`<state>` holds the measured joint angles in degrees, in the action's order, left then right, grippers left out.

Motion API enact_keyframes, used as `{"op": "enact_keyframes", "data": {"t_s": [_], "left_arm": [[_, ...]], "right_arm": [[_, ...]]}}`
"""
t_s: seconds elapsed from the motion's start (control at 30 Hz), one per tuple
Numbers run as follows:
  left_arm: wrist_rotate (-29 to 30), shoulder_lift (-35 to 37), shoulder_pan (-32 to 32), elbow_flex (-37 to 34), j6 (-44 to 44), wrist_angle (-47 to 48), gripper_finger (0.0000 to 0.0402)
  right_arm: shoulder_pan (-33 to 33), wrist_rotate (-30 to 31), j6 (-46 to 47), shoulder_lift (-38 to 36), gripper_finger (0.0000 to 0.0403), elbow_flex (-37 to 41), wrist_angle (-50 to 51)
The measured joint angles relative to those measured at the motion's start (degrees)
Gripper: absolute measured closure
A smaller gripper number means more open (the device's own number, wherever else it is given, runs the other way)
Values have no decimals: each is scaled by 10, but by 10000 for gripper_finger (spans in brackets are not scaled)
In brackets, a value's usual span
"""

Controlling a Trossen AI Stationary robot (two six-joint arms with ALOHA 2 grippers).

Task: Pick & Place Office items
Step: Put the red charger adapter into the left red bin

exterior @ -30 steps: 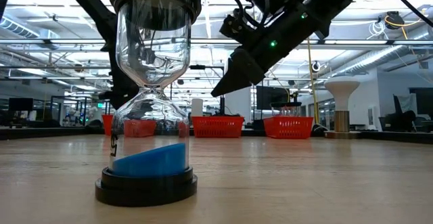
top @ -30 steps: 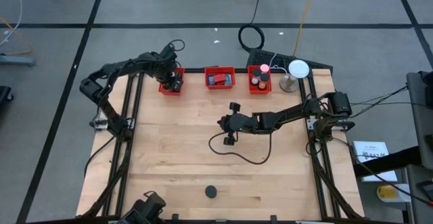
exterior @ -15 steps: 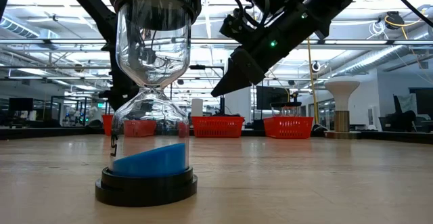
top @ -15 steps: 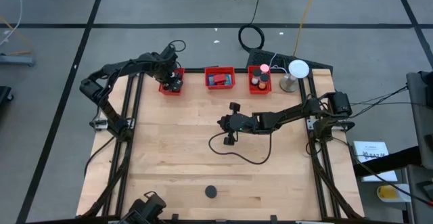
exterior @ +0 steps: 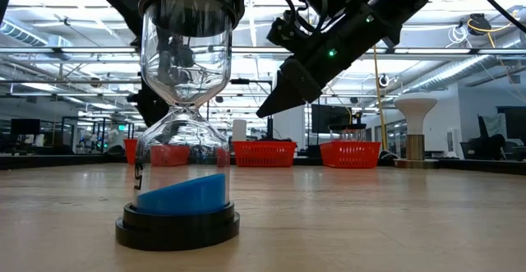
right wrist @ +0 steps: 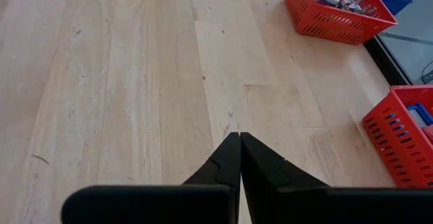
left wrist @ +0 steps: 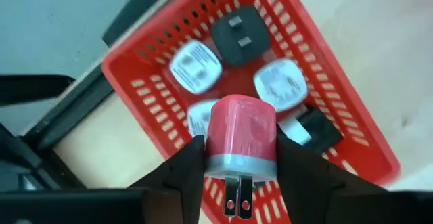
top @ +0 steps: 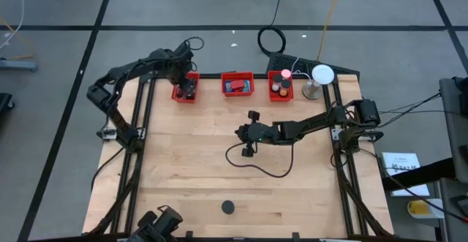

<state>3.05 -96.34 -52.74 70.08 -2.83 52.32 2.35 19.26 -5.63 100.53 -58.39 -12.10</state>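
Note:
My left gripper (left wrist: 241, 166) hangs over the far-left red bin (left wrist: 352, 116), shut on a red plug-in charger cube (left wrist: 241, 132) with a grey band and two metal prongs. White and black chargers (left wrist: 281, 83) lie on the bin's floor below it. In the high view this gripper (top: 186, 82) is at the table's far left corner. My right gripper (right wrist: 239, 139) is shut with nothing in it and hovers over the bare middle of the table (top: 241, 132). My left gripper pinches the red charger between its two fingers, one on each of two opposite sides (left wrist: 211, 158), near the grey band at the prong end. The fingers come from above, pointing down. The charger is lifted clear above the bin, and its prongs (left wrist: 234, 204) point back toward the wrist.
A middle red bin (top: 238, 85) and a right red bin (top: 281, 87) stand along the far edge, with a white round lamp (top: 322, 75) beside them. An hourglass with blue sand (exterior: 179, 116) stands near the front edge. A black cable (top: 263, 167) loops over the table's middle.
My left gripper has risen above the far-left bin and drawn slightly toward the far edge. My right arm has kept still.

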Motion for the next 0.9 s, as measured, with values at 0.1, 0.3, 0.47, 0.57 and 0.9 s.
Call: {"op": "enact_keyframes", "data": {"t_s": [0.1, 0.3, 0.47, 0.57, 0.9], "left_arm": [[-11, -7, -1, 8, -4, 19, 256], [-57, -33, -6, 8, -18, 33, 260], [-61, -55, 1, 8, -29, 34, 259], [-56, -67, 0, 8, -28, 36, 249], [-19, -64, 2, 8, -29, 39, 223]], "right_arm": [[0, -1, 0, 0, 402, 0, 0], [0, -1, -1, 0, 402, 0, 0], [0, -1, -2, 0, 402, 0, 0], [0, -1, -2, 0, 402, 0, 0], [0, -2, -3, 0, 402, 0, 0]]}}
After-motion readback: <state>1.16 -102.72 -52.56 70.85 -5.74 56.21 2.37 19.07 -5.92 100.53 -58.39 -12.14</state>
